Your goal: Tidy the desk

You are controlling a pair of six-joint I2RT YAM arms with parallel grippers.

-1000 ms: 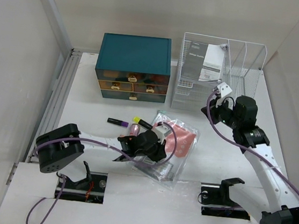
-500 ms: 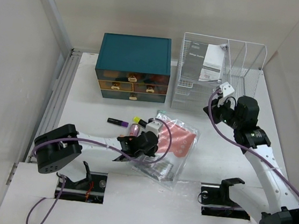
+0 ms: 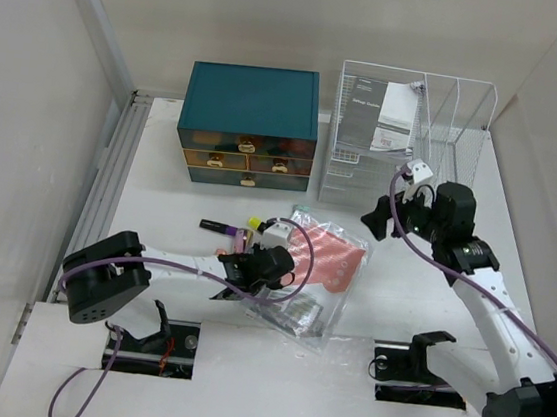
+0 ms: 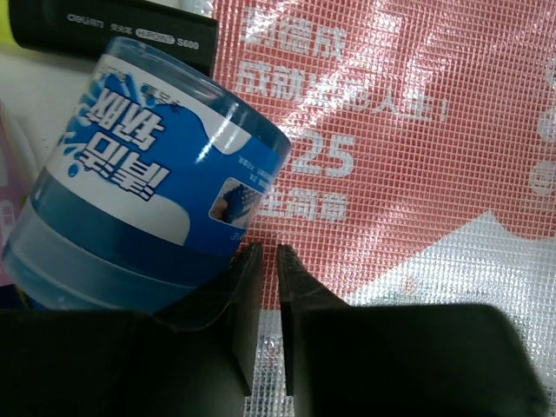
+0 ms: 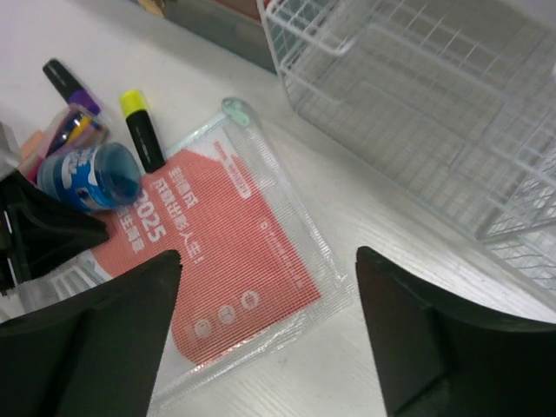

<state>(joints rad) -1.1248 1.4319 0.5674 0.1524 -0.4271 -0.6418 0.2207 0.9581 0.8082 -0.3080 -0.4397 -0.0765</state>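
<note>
The wide white matte bench (image 3: 159,195) fills the floor of the top view, from the arm bases at the near edge back to the far wall. At its middle lies a flat clear mesh zip pouch with a red printed insert (image 3: 330,265), its zip end pointing toward the back.

The left hand (image 4: 262,254) is low on this pouch at its left edge. Its two black fingers are drawn together with only a thin slit between them. From the wrist view I cannot tell whether a fold of the clear film is nipped in that slit. Just beside the fingers, on their left, a small clear-blue round jar with a blue and white label (image 4: 148,208) lies on its side, partly on the pouch.

Behind the jar, a black highlighter with a yellow cap (image 5: 143,130) lies against the pouch's edge. A black marker with a purple cap (image 5: 69,82) lies a little further left on bare bench.

The right hand (image 5: 261,256) hangs in the air above the pouch's right side. Its fingers are spread wide and grasp nothing.

At the back, a teal box with small drawers (image 3: 252,105) stands on the left. A white wire rack (image 3: 438,136) stands just to its right, with printed sheets (image 3: 385,115) upright in one slot.
</note>
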